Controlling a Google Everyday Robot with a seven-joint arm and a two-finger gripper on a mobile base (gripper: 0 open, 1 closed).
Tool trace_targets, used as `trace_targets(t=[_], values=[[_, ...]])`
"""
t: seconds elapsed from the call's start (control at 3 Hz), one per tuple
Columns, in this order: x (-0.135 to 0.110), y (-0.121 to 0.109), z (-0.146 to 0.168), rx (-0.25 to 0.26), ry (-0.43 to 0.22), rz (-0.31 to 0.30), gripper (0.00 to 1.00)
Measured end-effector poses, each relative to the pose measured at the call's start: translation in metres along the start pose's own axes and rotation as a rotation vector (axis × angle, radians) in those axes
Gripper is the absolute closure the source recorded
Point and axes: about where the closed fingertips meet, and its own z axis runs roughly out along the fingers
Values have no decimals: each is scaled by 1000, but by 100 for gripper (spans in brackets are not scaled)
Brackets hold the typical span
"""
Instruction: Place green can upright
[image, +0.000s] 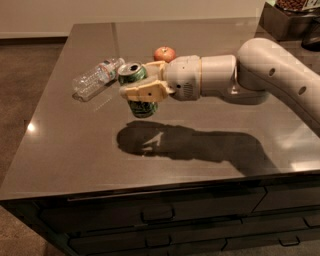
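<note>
A dark, glossy table (75, 150) fills most of the view, with drawers (160, 215) along its front. The white arm (270, 65) reaches in from the right, over the middle of the table, and casts a broad shadow (165, 142) on the top beneath it.

A clear plastic bottle (95, 79) lies on its side towards the back left. The can (131, 74) hangs just right of the bottle's cap end and apart from it, lifted off the table as far as the shadow below suggests. It is nearly upright, opening end on top, leaning a little to the left. An apple (164, 53) sits behind it, near the wrist.

The pincer (135, 81) is clenched on the can, one tan finger across the front of the body and the other behind it, so only the top and bottom of the can show.

The can looks light and thin-walled. It is stiff enough along its length, but likely to dent if squeezed hard across the sides, and its smooth printed skin could slip in a loose grip. The hold across the mid-body seems right, since it leaves the base free to meet the table. The lean probably needs taking out before the base comes down flat. Its narrow foot on so polished a top could skid or tip if it is let go while tilted.
</note>
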Motion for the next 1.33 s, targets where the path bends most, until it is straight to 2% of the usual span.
trace_targets(t=[0.33, 0.67, 1.33], values=[[10, -4, 7, 14, -20, -11, 100], [23, -11, 12, 42, -40, 4, 82], [34, -27, 13, 109, -88, 30, 36]])
